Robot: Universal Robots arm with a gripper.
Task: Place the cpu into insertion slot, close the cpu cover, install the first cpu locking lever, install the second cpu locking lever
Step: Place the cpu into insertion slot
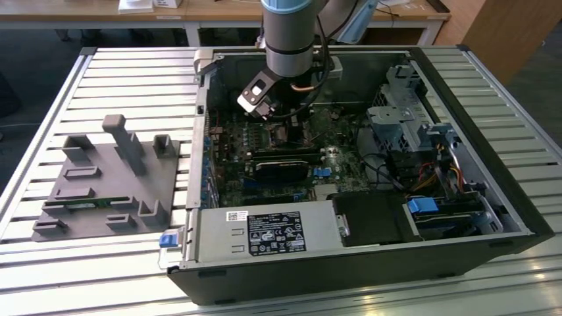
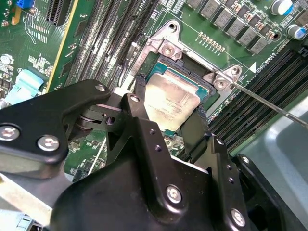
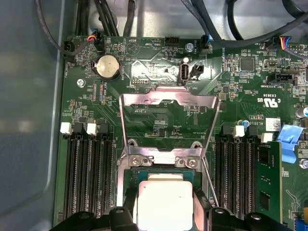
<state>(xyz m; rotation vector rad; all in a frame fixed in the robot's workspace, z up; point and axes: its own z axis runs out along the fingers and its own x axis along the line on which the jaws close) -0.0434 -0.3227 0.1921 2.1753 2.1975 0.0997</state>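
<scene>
The tool (image 2: 169, 101) grips the cpu (image 3: 163, 199) by two opposite edges at the insertion slot (image 2: 185, 61); just beyond its fingertips the cpu cover (image 3: 168, 98) is swung open.

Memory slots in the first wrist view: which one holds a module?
The slot beside the blue tab. It carries a green module with black chips, while the others are bare black.

Grey arm, black hand.
The arm (image 1: 290, 33) is a grey cylinder with a pale blue band (image 1: 290, 5); dark cables (image 1: 325, 39) run beside it. The hand (image 2: 168, 103) is matte black, angular links fastened with silver screws (image 2: 173, 194).
</scene>
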